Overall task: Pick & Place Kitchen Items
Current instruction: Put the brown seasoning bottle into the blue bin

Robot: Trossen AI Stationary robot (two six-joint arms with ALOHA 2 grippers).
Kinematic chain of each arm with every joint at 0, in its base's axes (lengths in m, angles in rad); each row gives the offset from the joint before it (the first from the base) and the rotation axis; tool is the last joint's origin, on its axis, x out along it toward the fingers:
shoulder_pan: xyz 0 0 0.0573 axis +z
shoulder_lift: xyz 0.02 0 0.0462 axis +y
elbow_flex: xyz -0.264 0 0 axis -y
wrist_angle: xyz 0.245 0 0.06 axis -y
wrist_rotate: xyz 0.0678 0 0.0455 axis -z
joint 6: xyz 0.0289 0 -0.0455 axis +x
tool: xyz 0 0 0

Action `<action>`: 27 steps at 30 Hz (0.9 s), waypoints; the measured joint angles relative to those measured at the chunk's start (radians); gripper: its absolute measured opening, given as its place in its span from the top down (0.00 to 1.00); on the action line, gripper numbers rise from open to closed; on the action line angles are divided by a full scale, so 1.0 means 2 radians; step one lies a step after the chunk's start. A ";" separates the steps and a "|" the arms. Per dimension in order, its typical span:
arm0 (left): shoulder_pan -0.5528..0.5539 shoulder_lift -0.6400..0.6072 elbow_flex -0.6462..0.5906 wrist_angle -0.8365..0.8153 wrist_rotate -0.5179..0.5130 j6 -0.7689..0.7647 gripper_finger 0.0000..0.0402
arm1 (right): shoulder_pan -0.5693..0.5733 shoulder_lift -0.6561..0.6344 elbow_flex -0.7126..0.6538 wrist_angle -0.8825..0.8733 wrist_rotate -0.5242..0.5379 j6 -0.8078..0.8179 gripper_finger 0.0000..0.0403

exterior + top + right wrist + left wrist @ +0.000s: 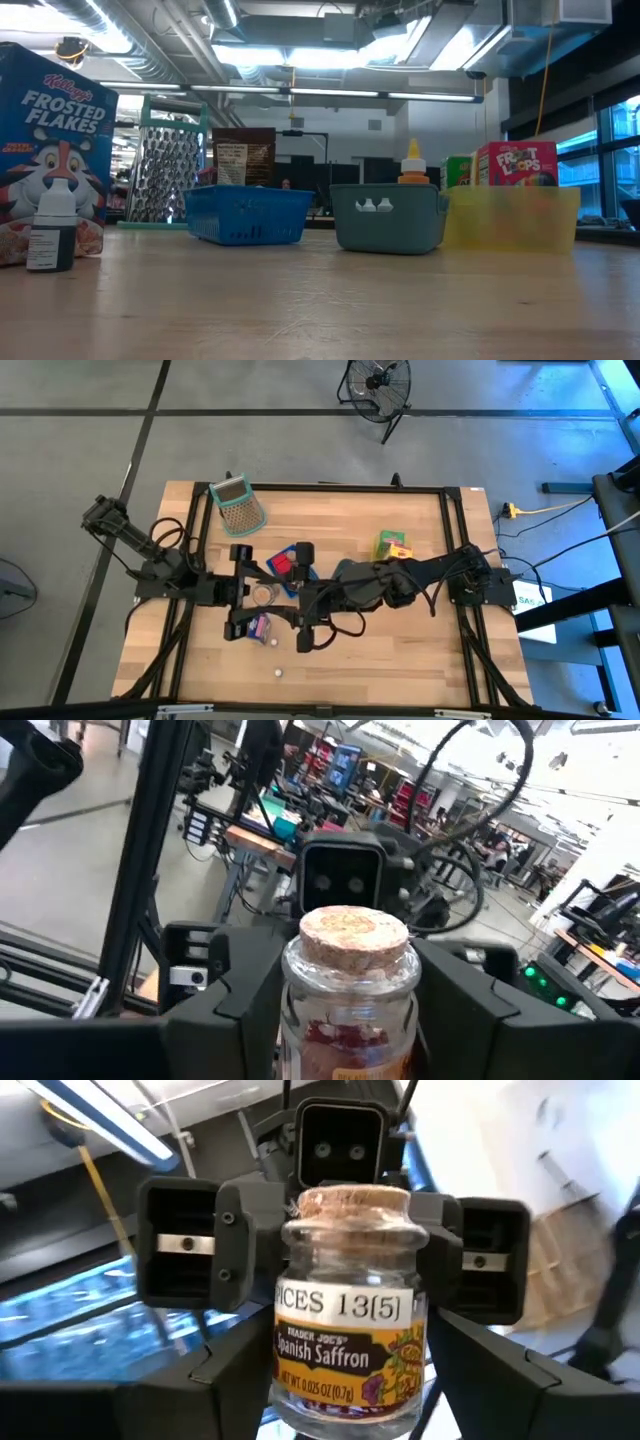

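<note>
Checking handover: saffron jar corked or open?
Corked. The cork sits in the neck of the saffron jar, between both grippers' fingers; right wrist view shows the same.

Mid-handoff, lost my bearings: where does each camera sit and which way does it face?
High: overhead, straight down on the table; left arm and right arm meet mid-table.
Low: table height, level across to a blue basket and cereal box; no arm shows.
Left wrist: on the left arm, facing the jar; left gripper flanks it.
Right wrist: on the right arm, facing the jar; right gripper clamps it.
Shared: both wrists see that jar.
</note>
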 joint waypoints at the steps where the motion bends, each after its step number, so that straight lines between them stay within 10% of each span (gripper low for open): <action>1: -0.006 0.000 0.000 0.000 -0.016 0.008 0.37 | 0.001 0.000 0.000 -0.001 0.001 0.000 0.54; 15: -0.077 -0.002 0.000 -0.115 -0.268 0.138 0.32 | 0.017 -0.008 -0.001 -0.100 0.167 0.023 0.54; 21: -0.099 -0.002 0.000 -0.188 -0.322 0.248 0.32 | 0.011 -0.010 -0.001 -0.185 0.141 0.120 0.54; 27: -0.109 -0.002 0.000 -0.188 -0.333 0.349 0.32 | -0.018 -0.016 0.000 -0.260 -0.008 0.246 0.54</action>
